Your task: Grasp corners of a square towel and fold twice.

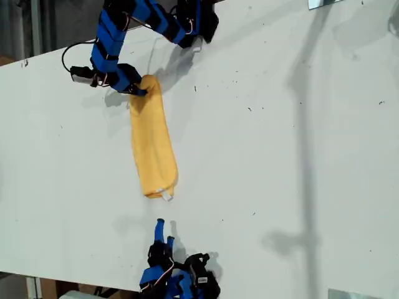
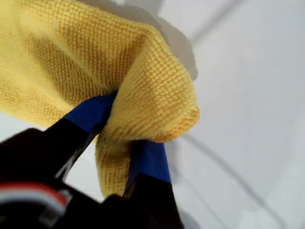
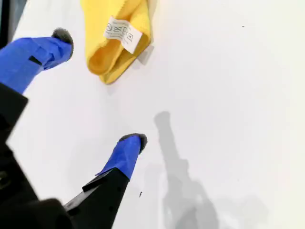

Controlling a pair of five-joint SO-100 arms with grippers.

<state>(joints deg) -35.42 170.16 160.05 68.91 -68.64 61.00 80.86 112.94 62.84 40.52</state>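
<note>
where the square towel (image 1: 153, 142) lies on the white desk (image 1: 280, 156), it is folded into a long narrow strip running from about 11 o'clock down toward 6 o'clock in the exterior view. my first end effector (image 1: 138, 91) is at the strip's upper end, at about 11 o'clock in that view, and its blue fingers (image 2: 90, 114) are pinched closed on a bunched fold of the yellow cloth (image 2: 143, 90), which bulges out between and over them. my second end effector (image 1: 163, 232) sits near 6 o'clock in the exterior view, just below the strip's lower end and not touching it; its two blue fingertips (image 3: 126, 155) are spread wide apart with nothing between them (only bare desk). a small white care label (image 3: 123, 32) shows at the towel's lower end, near that open end effector.
</note>
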